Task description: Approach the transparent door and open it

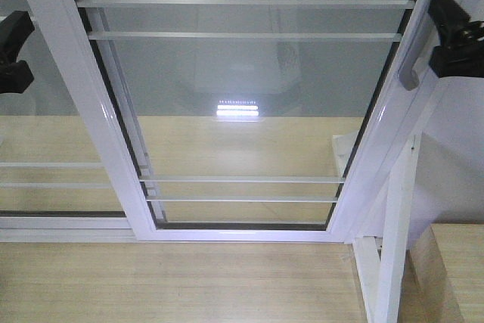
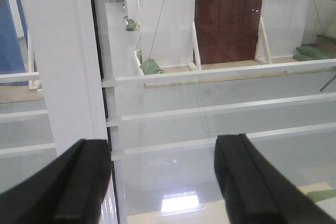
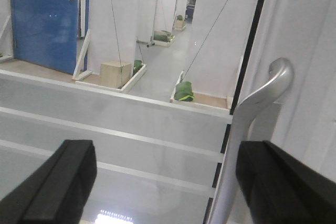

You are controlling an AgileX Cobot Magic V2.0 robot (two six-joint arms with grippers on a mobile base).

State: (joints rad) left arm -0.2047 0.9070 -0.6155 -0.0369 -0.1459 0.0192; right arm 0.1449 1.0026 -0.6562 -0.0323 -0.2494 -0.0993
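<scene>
Glass door (image 1: 249, 96) in a white frame fills the centre of the front view, leaning top to bottom, with thin white bars across the upper and lower pane. Its curved grey-white handle (image 1: 414, 54) sits on the right stile, upper right of the frame. A second white-framed glass panel (image 1: 45, 134) overlaps it on the left. Pale wood floor (image 1: 174, 277) runs along the bottom, and a bright ceiling-light reflection (image 1: 237, 109) shows mid-pane.

Right gripper (image 1: 445, 34) is at the upper right edge, just beside the handle. In the right wrist view the right gripper (image 3: 173, 187) is spread wide, with the handle (image 3: 254, 106) rising between its fingers, close to the right-hand one. Cannot tell if they touch; nothing is clamped.

Left gripper (image 1: 23, 51) is at the left edge, in front of the other panel. In the left wrist view the left gripper (image 2: 163, 182) is also spread wide and holding nothing, facing a broad white stile (image 2: 63, 51) and the barred glass.

Through the glass are a blue door (image 3: 42, 19), a brown door (image 2: 228, 14) and green bags (image 3: 184, 92).
</scene>
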